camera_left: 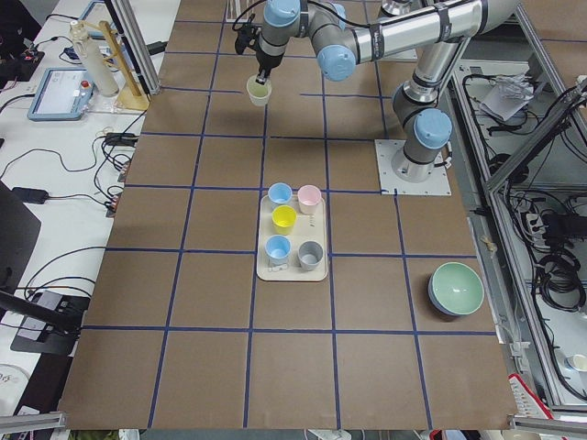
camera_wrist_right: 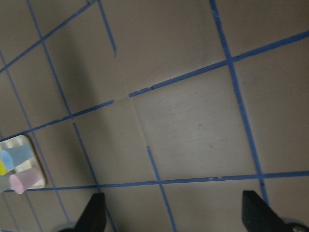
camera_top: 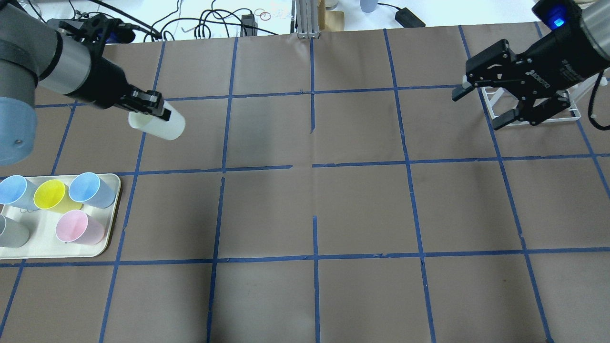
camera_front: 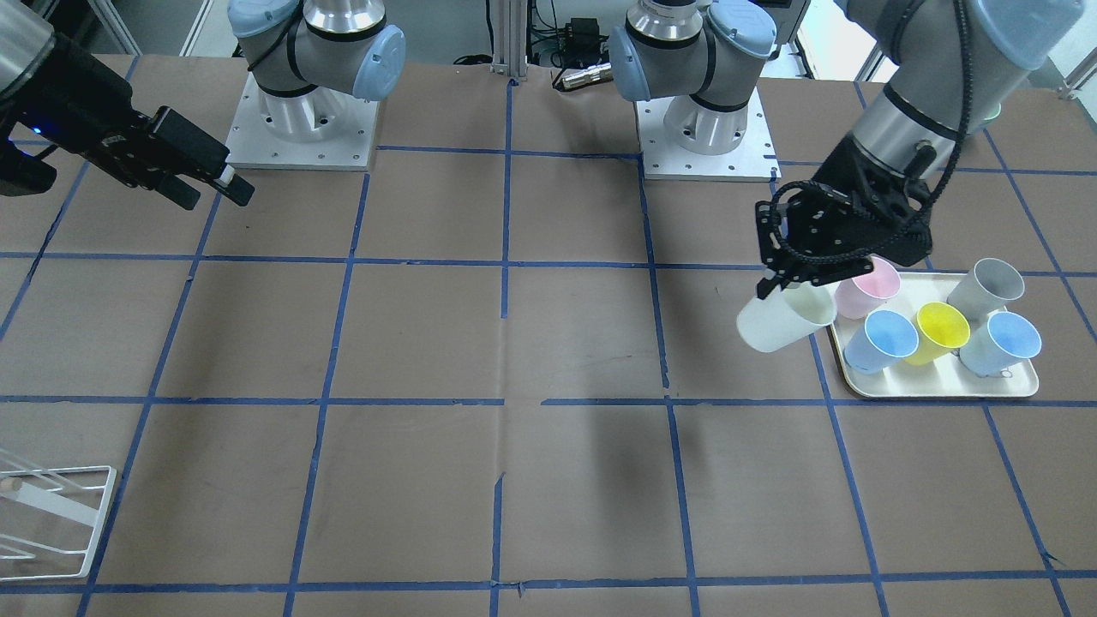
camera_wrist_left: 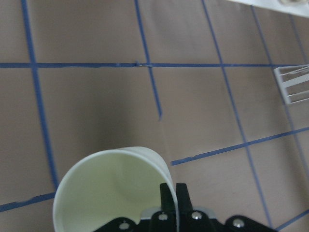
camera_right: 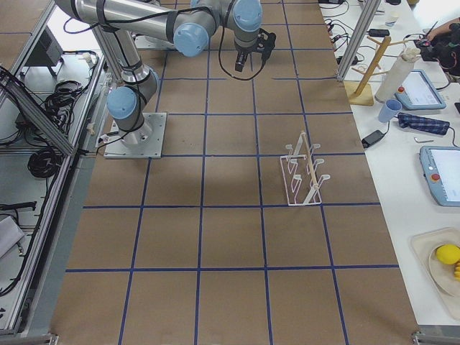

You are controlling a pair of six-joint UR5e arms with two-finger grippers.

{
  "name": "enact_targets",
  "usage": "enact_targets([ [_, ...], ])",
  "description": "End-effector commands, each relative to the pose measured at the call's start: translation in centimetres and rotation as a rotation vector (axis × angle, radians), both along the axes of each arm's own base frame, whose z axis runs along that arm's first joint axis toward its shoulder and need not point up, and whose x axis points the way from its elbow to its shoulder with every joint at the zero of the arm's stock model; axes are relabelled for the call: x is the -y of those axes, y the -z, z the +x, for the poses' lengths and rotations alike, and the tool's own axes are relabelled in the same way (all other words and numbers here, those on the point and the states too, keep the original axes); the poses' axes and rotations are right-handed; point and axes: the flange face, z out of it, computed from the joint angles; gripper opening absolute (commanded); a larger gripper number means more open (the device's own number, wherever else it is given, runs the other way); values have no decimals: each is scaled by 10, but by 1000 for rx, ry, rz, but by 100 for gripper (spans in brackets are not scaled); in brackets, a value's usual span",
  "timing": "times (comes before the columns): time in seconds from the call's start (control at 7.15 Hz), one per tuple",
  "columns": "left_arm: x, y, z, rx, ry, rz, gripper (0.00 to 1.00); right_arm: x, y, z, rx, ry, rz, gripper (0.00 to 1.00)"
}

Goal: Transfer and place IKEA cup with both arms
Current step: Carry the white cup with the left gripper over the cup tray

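Note:
My left gripper (camera_top: 161,110) is shut on the rim wall of the pale cream IKEA cup (camera_top: 157,125) and holds it tilted on its side above the table, beside the tray. In the front view the cup (camera_front: 784,320) hangs under the left gripper (camera_front: 774,287), just left of the tray. The left wrist view looks into the cup's open mouth (camera_wrist_left: 111,193), with one finger inside the rim and one outside. My right gripper (camera_top: 479,105) is open and empty, in the air at the far right by the rack. It also shows in the front view (camera_front: 218,184).
A cream tray (camera_top: 110,224) at the near left holds two blue cups, a yellow cup (camera_top: 51,195), a pink cup (camera_top: 78,227) and a grey cup (camera_top: 10,232). A white wire rack (camera_top: 495,102) stands at the far right. A green bowl (camera_left: 456,289) sits beside the left arm's base.

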Motion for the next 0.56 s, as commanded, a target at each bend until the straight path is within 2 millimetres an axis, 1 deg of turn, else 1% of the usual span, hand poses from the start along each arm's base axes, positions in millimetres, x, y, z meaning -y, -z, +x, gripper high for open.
enact_targets([
  [0.0,-24,10,111,131,215,62,0,-2,-2,-9,-189,3,12,100],
  [0.14,-37,12,154,157,295,72,0,-10,-13,-6,-221,-4,-7,100],
  [0.28,-51,20,182,198,396,102,0,-17,-17,3,-241,-6,-8,100],
  [0.42,-62,29,205,211,524,96,0,-20,-18,18,-299,-49,1,100],
])
